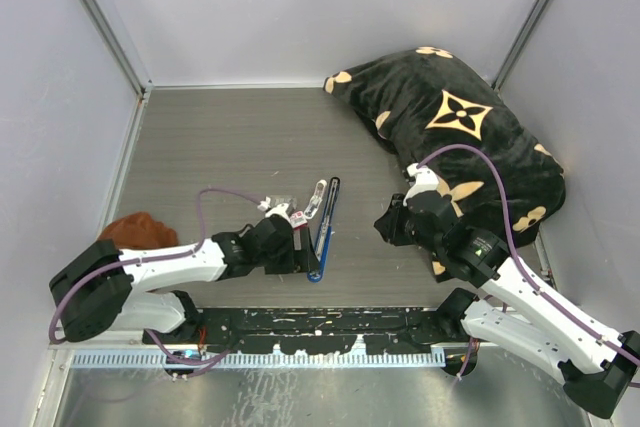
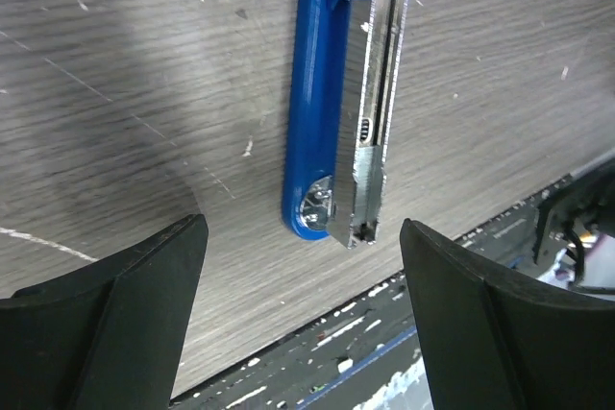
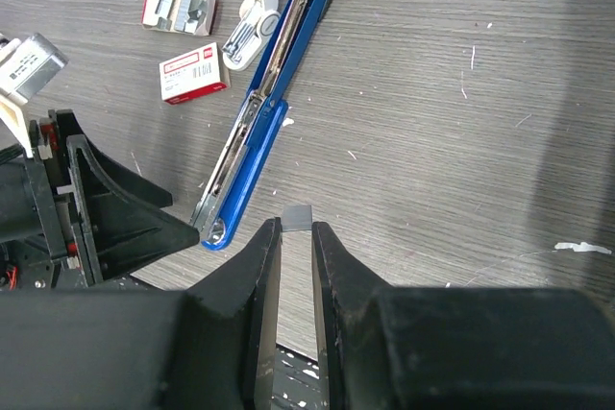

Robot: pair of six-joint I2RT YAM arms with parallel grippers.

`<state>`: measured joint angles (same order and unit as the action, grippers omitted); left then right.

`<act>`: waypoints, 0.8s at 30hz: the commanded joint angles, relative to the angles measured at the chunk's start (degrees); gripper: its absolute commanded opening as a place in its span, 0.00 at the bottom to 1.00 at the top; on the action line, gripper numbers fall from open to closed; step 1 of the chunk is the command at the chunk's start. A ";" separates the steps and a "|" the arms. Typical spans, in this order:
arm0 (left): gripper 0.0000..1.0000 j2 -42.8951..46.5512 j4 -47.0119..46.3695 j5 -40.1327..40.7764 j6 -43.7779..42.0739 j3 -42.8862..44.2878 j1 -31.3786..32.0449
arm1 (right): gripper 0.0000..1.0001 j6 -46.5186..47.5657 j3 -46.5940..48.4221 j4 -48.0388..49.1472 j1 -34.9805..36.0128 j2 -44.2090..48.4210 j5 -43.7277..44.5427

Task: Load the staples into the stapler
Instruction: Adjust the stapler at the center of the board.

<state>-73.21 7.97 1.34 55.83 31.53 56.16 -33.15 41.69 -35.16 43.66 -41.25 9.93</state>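
The stapler (image 1: 325, 229) lies opened out flat mid-table, its blue lid (image 2: 317, 93) beside the silver channel (image 2: 380, 132). It also shows in the right wrist view (image 3: 269, 103). My left gripper (image 2: 303, 237) is open and empty, its fingers (image 2: 144, 285) on either side of the stapler's near end, just short of it. My right gripper (image 3: 297, 228) is shut on the staples (image 3: 298, 217), a small grey block pinched at the fingertips. It hangs above the table just right of the stapler's near end. In the top view the right gripper (image 1: 390, 227) is right of the stapler.
A red-and-white staple box (image 3: 194, 74), an open box tray (image 3: 179, 9) and a white oblong piece (image 3: 255, 2) lie left of the stapler's far end. A black patterned cushion (image 1: 460, 137) fills the back right. A brown cloth (image 1: 138, 230) lies at the left wall.
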 commanded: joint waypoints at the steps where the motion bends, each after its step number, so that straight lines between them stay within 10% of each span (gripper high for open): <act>1: 0.84 1.32 -8.04 -5.49 3.04 -1.34 0.67 | 0.21 -0.51 1.02 2.81 -0.14 -0.26 -0.42; 24: 0.77 -28.72 -33.78 -11.87 -4.25 14.97 7.44 | 0.22 1.01 4.48 -1.02 -0.13 -0.78 4.37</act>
<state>-99.70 -20.64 -10.39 56.82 44.27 63.18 -33.06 41.91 -35.40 43.66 -42.09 10.02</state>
